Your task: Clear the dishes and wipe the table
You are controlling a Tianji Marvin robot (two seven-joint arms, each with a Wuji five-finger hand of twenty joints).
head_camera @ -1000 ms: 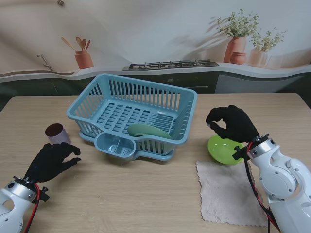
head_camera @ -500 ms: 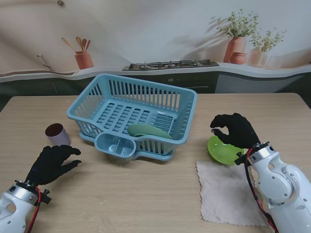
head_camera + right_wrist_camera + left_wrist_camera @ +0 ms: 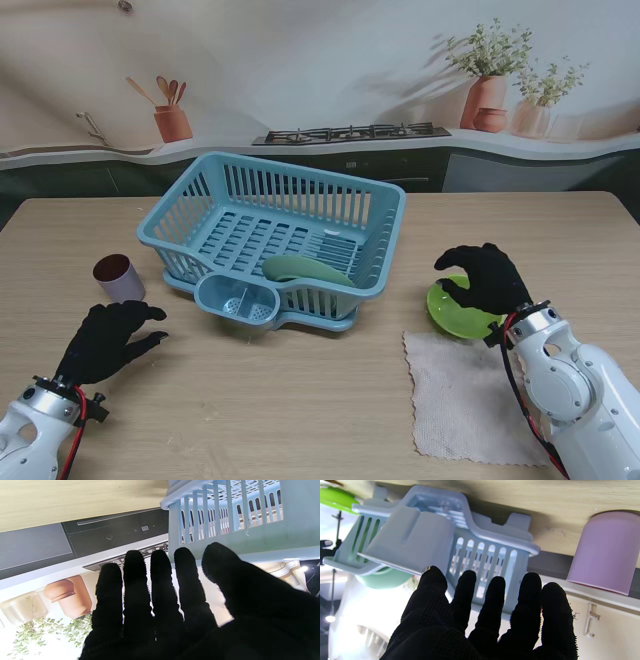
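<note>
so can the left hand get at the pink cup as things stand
Probably yes: the left hand is open and empty, the pink cup stands just beyond it, and only bare table lies between.

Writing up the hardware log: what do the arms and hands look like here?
Both arms are glossy white rounded shells with silver wrist rings. The left hand and right hand wear black knit gloves, five fingers each. Red and black cables run along both wrists.

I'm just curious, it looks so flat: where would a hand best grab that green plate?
Probably at the green plate's raised rim on its right, where the right hand hovers. It lies shallow on the table, so fingers likely need to hook under the edge, thumb on top.
</note>
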